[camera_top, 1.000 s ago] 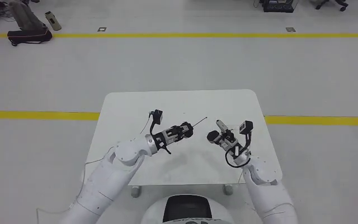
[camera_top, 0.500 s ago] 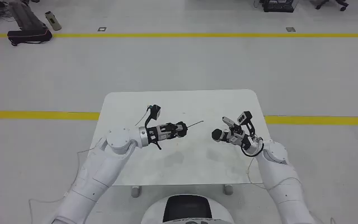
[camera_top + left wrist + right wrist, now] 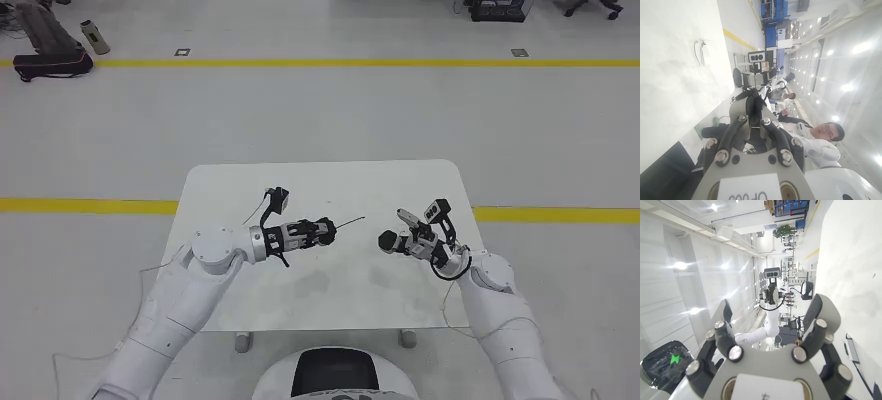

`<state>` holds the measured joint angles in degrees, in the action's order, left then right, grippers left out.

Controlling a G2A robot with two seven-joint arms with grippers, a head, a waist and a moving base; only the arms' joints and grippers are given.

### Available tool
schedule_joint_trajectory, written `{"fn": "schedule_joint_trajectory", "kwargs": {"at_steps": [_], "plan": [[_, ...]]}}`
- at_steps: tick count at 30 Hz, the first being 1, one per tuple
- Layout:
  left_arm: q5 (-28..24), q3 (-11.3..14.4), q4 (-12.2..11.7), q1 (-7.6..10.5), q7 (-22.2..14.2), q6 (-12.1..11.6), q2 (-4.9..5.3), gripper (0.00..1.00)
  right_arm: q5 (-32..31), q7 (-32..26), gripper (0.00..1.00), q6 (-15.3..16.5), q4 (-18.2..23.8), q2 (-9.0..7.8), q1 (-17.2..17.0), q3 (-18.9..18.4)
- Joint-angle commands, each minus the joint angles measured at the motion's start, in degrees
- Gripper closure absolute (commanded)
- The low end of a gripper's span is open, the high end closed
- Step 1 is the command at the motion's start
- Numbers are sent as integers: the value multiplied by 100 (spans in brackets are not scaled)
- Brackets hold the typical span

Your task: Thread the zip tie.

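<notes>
Between my left gripper's [image 3: 325, 231] pinched-together fingers a zip tie [image 3: 348, 222] is clamped, its tip pointing toward my right gripper [image 3: 772, 303], whose fingers stand apart.

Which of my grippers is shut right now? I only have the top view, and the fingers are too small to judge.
Observer: The left. Its wrist view shows the left gripper shut on the zip tie.
Operator: And the right one?
Observer: The right wrist view shows the right gripper open, with nothing between its fingers.
Operator: Are the two lined up?
Observer: Roughly, I'd say. In the right wrist view, the left gripper sits framed between those open fingers, farther off.
</notes>
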<state>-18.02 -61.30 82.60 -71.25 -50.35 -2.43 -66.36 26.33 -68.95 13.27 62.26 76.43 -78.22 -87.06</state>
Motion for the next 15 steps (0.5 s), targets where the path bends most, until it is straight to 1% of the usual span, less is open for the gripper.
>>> {"fn": "schedule_joint_trajectory", "kwargs": {"at_steps": [1, 13, 14, 15], "plan": [[0, 0, 0, 0, 0, 0, 0, 100, 0, 0, 0, 0, 0, 0, 0, 0], [0, 0, 0, 0, 0, 0, 0, 100, -3, 29, 0, -4, 7, 0, -7, 5], [0, 0, 0, 0, 0, 0, 0, 100, -13, 105, 0, -22, 68, 2, -10, 38], [0, 0, 0, 0, 0, 0, 0, 100, -17, 110, 0, -78, 131, 5, 58, 113]]}}
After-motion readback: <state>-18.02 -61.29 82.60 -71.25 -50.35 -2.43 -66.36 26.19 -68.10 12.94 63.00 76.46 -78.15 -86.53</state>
